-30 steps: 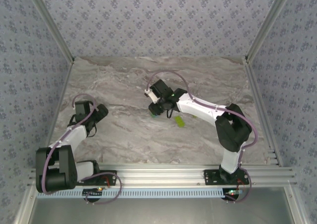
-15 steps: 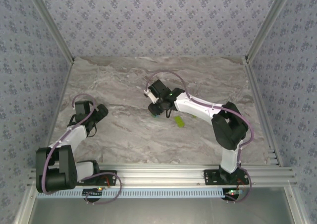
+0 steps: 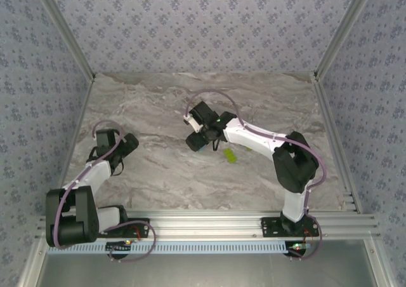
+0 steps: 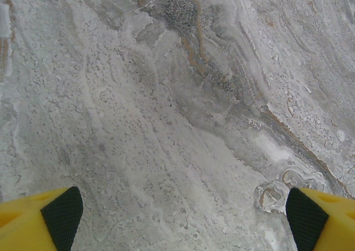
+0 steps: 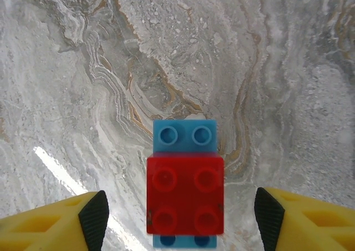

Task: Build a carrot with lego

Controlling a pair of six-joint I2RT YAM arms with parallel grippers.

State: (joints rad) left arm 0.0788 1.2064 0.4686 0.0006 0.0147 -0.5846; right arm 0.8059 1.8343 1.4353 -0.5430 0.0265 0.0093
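As carrot (image 5: pixel 184 192) lies unheld, right end effector (image 5: pixel 181 213) gapes; left end effector (image 4: pixel 184 216) gapes empty.

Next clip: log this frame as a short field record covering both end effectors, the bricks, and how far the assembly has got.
left end effector: open, over bare table, nothing between the jaws
right end effector: open, jaws clear on either side of the carrot
carrot: partly built; red brick atop light blue brick, blue showing past two opposite ends
loose piece: yellow-green brick on the table beside the right arm
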